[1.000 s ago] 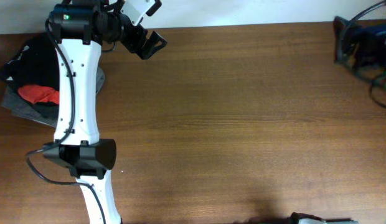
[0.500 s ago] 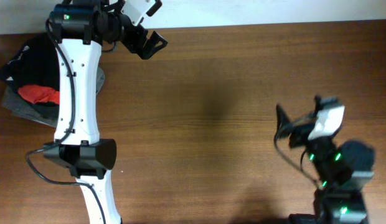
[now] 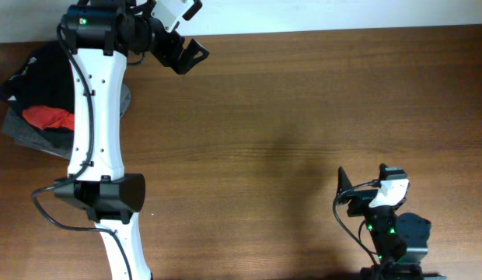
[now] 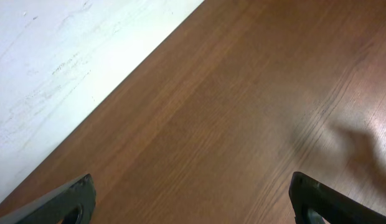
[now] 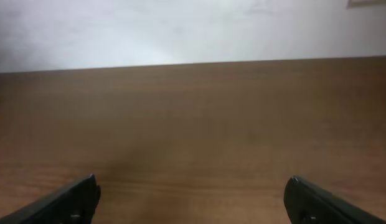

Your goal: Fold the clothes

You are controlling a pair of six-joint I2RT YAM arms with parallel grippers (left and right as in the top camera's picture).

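The clothes (image 3: pixel 40 68), a black top, lie bunched at the table's far left, partly hidden behind my left arm. My left gripper (image 3: pixel 190 57) hangs open over bare wood near the back edge, well to the right of the clothes. In the left wrist view the left gripper (image 4: pixel 192 190) has only wood between its fingers. My right gripper (image 3: pixel 347 194) stands open near the front right, far from the clothes. The right wrist view shows the right gripper (image 5: pixel 190 186) with empty jaws facing wood and the wall.
A red T-shirt (image 3: pixel 48 117) and a grey garment (image 3: pixel 29 134) lie in the same pile under the black top. The brown wooden table (image 3: pixel 288 117) meets a white wall (image 3: pixel 319 14) along its back edge.
The right arm has come from the back right corner down to the front right of the table. The left arm and the pile have not moved.
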